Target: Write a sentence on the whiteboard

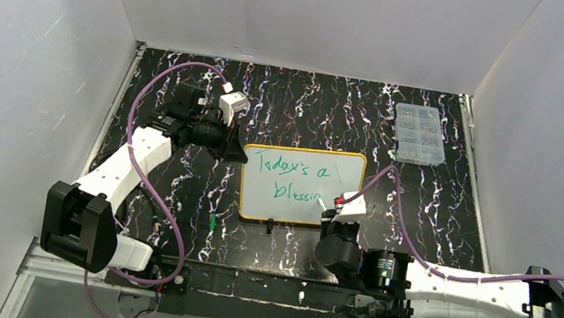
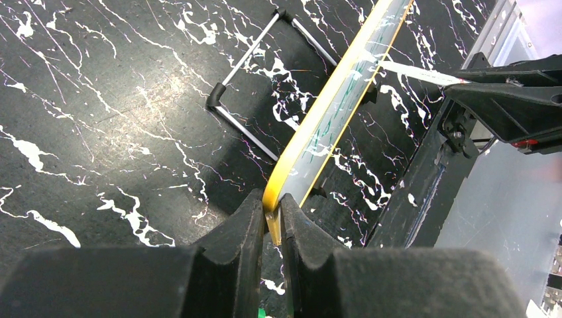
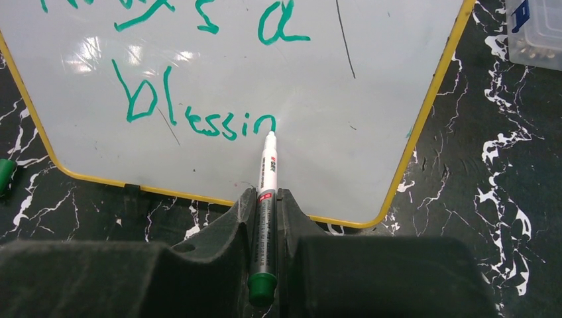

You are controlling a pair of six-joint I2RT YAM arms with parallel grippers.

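My left hand [image 2: 270, 200] is pinching the yellow frame of the whiteboard [image 1: 306, 176], which is sitting tilted in the middle of the counter [image 1: 304, 107], to keep it from shifting as I write. My right hand [image 3: 266, 195] is clenching the green marker [image 3: 268, 159], with the tip touching the board right after "blessin".

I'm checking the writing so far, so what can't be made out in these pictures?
- Contents of the clear box: too small in the top view, cropped in the right wrist view.
- Writing on the whiteboard: seen edge-on in the left wrist view.
- The green object: cropped at the right wrist view's left edge.
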